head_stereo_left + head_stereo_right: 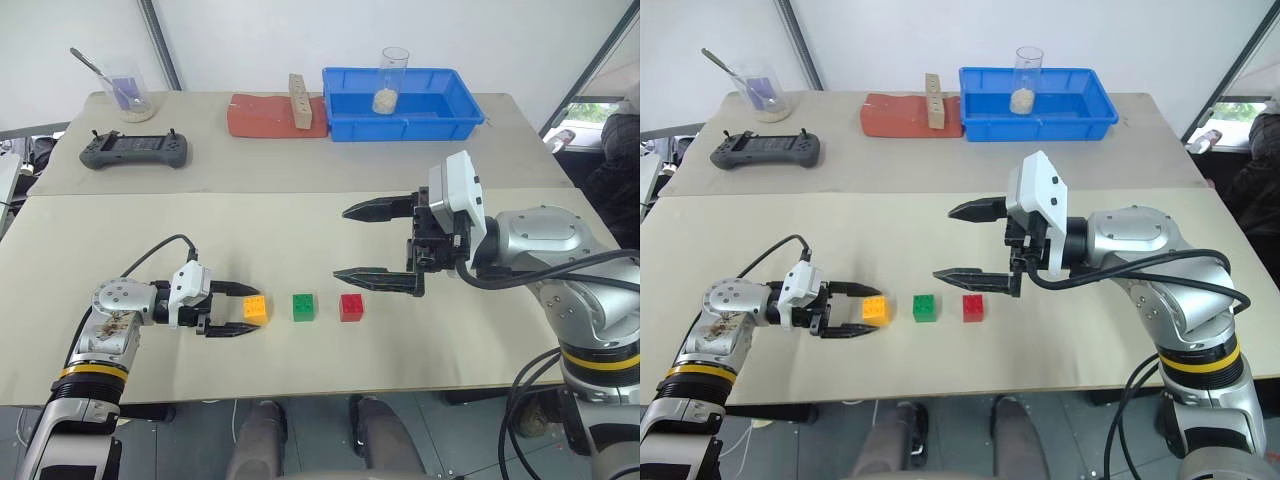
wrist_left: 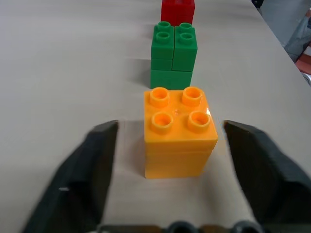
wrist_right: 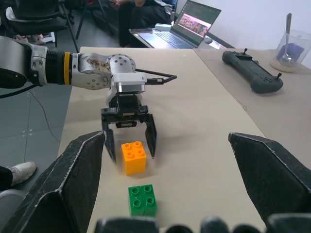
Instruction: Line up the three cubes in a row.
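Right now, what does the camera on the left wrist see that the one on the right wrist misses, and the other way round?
Left wrist alone: the red cube, at the far end of the row.
Right wrist alone: the whole left pincer with its arm, a laptop, a black handheld controller, and the right pincer, open wide.
Both: the yellow-orange cube standing free on the table between the left pincer's open fingers, with the green cube next in line.
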### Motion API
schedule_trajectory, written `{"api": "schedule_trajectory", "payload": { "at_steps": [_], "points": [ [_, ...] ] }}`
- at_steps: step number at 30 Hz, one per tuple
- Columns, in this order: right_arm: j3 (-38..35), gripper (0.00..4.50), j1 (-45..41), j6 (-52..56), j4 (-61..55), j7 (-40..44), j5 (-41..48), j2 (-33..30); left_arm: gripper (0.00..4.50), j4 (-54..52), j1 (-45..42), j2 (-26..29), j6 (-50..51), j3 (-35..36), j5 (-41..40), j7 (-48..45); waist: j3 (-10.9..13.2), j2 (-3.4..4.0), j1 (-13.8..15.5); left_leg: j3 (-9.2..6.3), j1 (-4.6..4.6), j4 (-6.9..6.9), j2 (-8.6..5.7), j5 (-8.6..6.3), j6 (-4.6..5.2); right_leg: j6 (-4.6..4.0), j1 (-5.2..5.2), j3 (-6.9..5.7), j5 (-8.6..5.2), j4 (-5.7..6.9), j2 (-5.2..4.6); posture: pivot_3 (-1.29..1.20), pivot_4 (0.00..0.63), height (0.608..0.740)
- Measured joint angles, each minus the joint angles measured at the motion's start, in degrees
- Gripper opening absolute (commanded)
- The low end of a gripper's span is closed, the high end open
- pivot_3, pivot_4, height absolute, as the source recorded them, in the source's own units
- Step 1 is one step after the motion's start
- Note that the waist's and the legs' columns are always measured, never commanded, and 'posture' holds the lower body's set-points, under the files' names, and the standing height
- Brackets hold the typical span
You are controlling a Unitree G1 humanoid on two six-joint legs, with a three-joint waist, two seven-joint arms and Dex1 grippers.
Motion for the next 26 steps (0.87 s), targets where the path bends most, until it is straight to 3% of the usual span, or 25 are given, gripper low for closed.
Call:
{"api": "schedule_trajectory", "payload": {
  "at_steps": [9, 18, 21, 26],
  "points": [
    [0.0, 4.50, 0.6, -1.2, 0.5, 1.2, -0.6, -0.6, 4.46, -4.1, 1.0, 2.4, 3.3, 0.5, -0.9, 0.3, 0.0, 0.00, 0.0, -0.01, 0.00, 0.00, 0.02, 0.00, 0.00, 0.00, 0.00, 0.00, 0.00, 0.01, 0.01, 0.00, 0.150, 0.740],
    [-5.0, 4.50, 11.3, -6.8, 3.6, 7.6, -4.0, -9.7, 4.46, -23.6, 0.8, 17.0, 24.8, 7.7, -8.4, 4.4, 0.0, -0.06, 0.1, 0.07, -0.01, 0.00, -0.02, -0.01, -0.01, 0.06, -0.01, 0.01, -0.04, -0.05, -0.06, 0.00, 0.150, 0.740],
    [-6.3, 4.50, 13.6, -8.8, 5.4, 9.0, -5.1, -11.3, 4.46, -24.4, 0.9, 20.0, 26.7, 9.5, -8.7, 4.7, 0.0, -0.05, -0.2, 0.09, 0.09, -0.01, 0.02, -0.01, -0.01, 0.05, -0.02, 0.01, -0.05, 0.01, -0.04, 0.00, 0.150, 0.740],
    [-6.8, 4.50, 14.2, -11.1, 8.0, 10.0, -6.4, -11.5, 4.46, -23.2, 1.5, 20.5, 24.8, 9.8, -6.4, 6.3, 0.0, -0.06, -0.2, 0.09, 0.12, -0.02, 0.04, -0.01, -0.02, 0.04, -0.02, -0.01, -0.04, 0.03, -0.02, 0.00, 0.150, 0.740]
  ]
}}
